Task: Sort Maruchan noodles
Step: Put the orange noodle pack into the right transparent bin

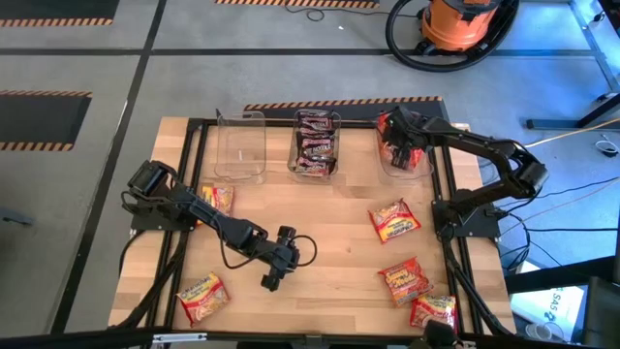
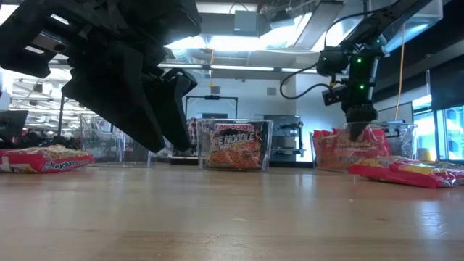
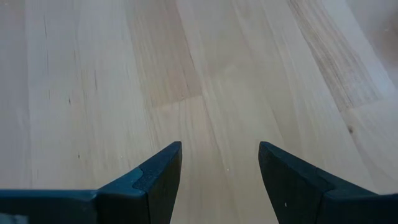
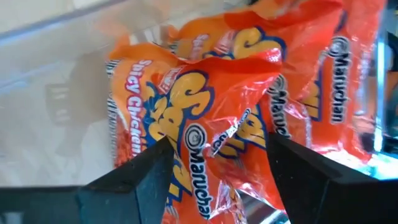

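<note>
Red-orange Maruchan noodle packets lie flat on the wooden table: two at the left (image 1: 217, 199) (image 1: 201, 296) and three at the right (image 1: 394, 221) (image 1: 405, 281) (image 1: 433, 311). Dark packets fill the middle clear tub (image 1: 316, 142). Red-orange packets (image 4: 217, 106) lie heaped in the right tub (image 1: 418, 167). My right gripper (image 1: 395, 136) (image 4: 219, 146) hangs open over that heap, pointing steeply down, one finger on either side of the topmost crumpled packet. My left gripper (image 1: 269, 282) (image 3: 219, 149) stands open above bare wood near the table's middle, nothing between its fingers.
An empty clear tub (image 1: 240, 143) stands at the far left of the tub row. A black metal frame (image 1: 194, 155) borders the table. Bare wood lies between the left and right groups of packets. An orange vacuum (image 1: 455, 24) stands on the floor beyond.
</note>
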### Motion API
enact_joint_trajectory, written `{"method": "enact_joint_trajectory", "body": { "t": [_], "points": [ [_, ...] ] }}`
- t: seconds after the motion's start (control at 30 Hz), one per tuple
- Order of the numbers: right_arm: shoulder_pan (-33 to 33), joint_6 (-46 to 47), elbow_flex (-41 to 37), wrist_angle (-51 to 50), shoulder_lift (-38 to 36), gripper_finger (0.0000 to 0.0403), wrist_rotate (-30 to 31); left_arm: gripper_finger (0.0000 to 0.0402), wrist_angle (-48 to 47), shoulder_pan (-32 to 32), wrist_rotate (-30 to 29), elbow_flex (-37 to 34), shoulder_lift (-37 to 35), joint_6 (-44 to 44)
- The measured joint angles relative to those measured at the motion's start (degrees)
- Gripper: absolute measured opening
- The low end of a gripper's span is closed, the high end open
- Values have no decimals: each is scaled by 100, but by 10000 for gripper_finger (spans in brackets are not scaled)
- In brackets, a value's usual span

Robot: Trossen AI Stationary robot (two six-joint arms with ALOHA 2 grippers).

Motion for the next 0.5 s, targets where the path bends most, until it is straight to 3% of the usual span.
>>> {"method": "enact_joint_trajectory", "body": {
  "t": [0.5],
  "points": [
    [34,689,19,-634,-104,239,-212,208,2,0,-2,0,0,2]
  ]
}}
